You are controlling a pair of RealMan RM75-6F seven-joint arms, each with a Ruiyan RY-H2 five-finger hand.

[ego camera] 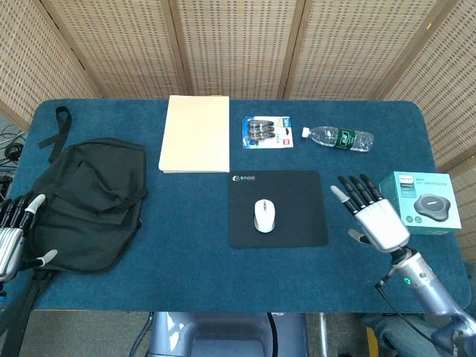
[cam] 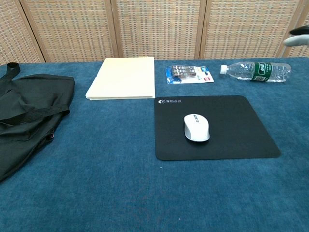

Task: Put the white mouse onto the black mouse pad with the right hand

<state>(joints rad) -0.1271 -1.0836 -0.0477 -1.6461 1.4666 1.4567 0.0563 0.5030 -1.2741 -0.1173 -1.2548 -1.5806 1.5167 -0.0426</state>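
The white mouse (ego camera: 264, 215) (cam: 196, 127) lies free on the black mouse pad (ego camera: 297, 227) (cam: 231, 140), near its middle. My right hand (ego camera: 372, 216) hovers to the right of the pad, raised, fingers spread and holding nothing; in the chest view only a fingertip (cam: 298, 40) shows at the top right edge. My left hand (ego camera: 13, 234) stays at the far left edge beside the black bag, fingers apart and empty.
A black bag (ego camera: 89, 201) (cam: 24, 116) covers the left side. A cream folder (ego camera: 195, 134) (cam: 123, 77), a blister pack (ego camera: 268, 132) (cam: 189, 74) and a lying water bottle (ego camera: 338, 137) (cam: 256, 71) sit behind the pad. A green box (ego camera: 420, 201) stands at the right.
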